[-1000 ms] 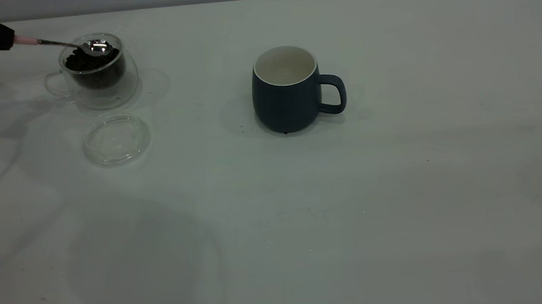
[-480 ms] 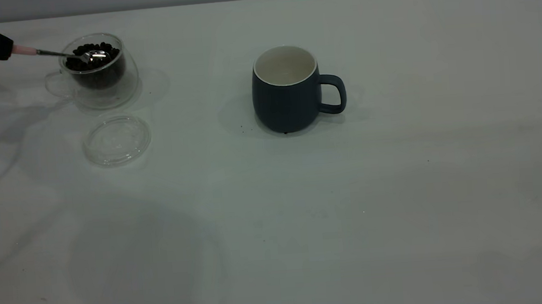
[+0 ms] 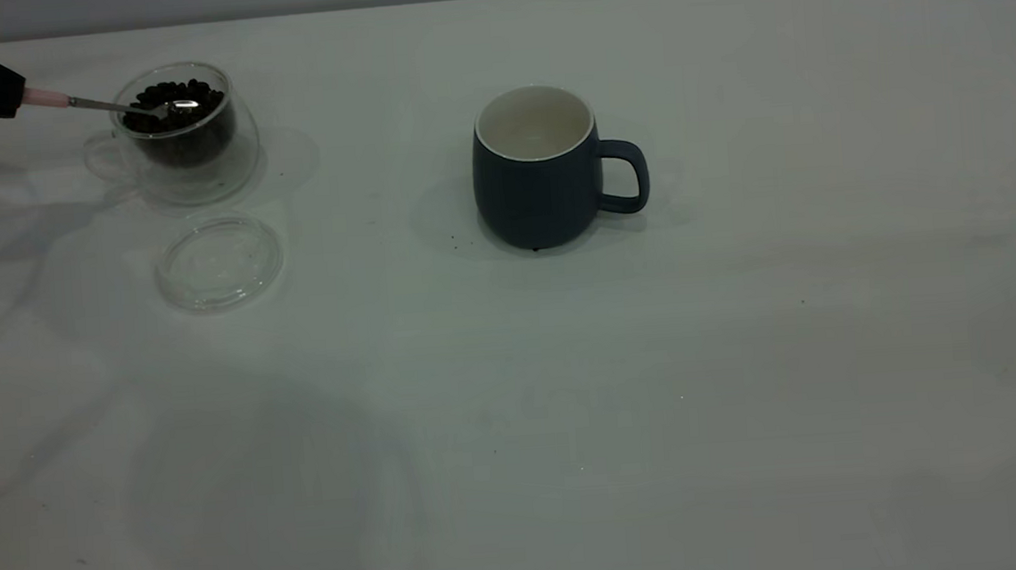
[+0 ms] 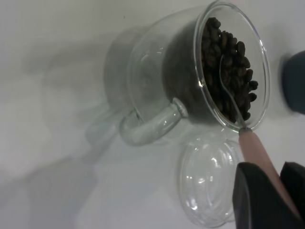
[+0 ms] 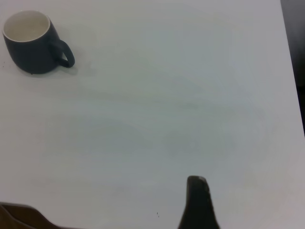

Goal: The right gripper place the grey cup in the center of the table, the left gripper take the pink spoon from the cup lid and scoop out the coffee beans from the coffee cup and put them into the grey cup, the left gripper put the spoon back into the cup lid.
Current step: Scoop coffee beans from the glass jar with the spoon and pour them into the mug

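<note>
My left gripper [image 3: 12, 94] at the far left edge is shut on the pink spoon [image 3: 43, 97], gripping its handle [image 4: 255, 148]. The spoon's metal bowl lies sunk in the coffee beans [image 3: 166, 121] inside the clear coffee cup [image 3: 186, 155]. The left wrist view shows the cup [image 4: 157, 71], the beans [image 4: 228, 71] and my left gripper [image 4: 279, 174]. The empty cup lid [image 3: 218, 261] lies flat just in front of the cup. The grey cup [image 3: 533, 194] stands upright and empty near the table's [image 3: 745, 349] centre, handle to the right. My right gripper [image 5: 198, 200] is shut, away from it.
The grey cup also shows far off in the right wrist view [image 5: 31, 52]. The lid shows beside my left gripper in the left wrist view [image 4: 207, 186]. A few tiny dark specks lie by the grey cup's base. A dark edge runs along the table's front.
The spoon bowl has gone down from above the beans into them, and my left gripper has dipped slightly. The cups and lid have not moved.
</note>
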Robot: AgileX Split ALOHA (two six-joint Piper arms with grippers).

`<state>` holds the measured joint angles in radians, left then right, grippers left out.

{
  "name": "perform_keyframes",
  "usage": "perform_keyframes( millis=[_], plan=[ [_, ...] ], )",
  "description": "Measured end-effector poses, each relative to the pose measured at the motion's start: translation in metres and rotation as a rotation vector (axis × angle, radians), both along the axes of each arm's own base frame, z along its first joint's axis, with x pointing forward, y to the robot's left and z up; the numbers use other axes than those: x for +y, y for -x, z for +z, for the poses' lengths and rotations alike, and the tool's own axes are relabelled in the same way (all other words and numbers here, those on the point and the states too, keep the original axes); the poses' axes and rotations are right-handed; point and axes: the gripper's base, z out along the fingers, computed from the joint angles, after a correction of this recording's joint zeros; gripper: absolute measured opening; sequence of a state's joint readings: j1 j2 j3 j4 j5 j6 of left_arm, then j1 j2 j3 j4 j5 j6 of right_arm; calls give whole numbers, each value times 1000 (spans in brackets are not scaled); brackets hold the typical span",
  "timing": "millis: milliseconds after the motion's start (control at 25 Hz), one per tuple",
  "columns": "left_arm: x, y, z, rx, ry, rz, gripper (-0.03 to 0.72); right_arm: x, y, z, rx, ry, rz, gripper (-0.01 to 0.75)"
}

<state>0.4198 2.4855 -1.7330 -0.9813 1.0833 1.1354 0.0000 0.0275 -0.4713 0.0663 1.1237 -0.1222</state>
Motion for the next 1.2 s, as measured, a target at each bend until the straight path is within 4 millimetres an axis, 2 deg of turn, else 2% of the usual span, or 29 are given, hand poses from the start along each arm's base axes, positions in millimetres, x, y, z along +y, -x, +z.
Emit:
perform_keyframes(
  millis=[480, 1200],
  plan=[
    [0, 0, 0, 153, 58, 125, 127, 0, 0, 0, 0, 0, 0, 591],
    [11, 9, 3, 210, 117, 138, 127, 0, 0, 0, 0, 0, 0, 591]
  ],
)
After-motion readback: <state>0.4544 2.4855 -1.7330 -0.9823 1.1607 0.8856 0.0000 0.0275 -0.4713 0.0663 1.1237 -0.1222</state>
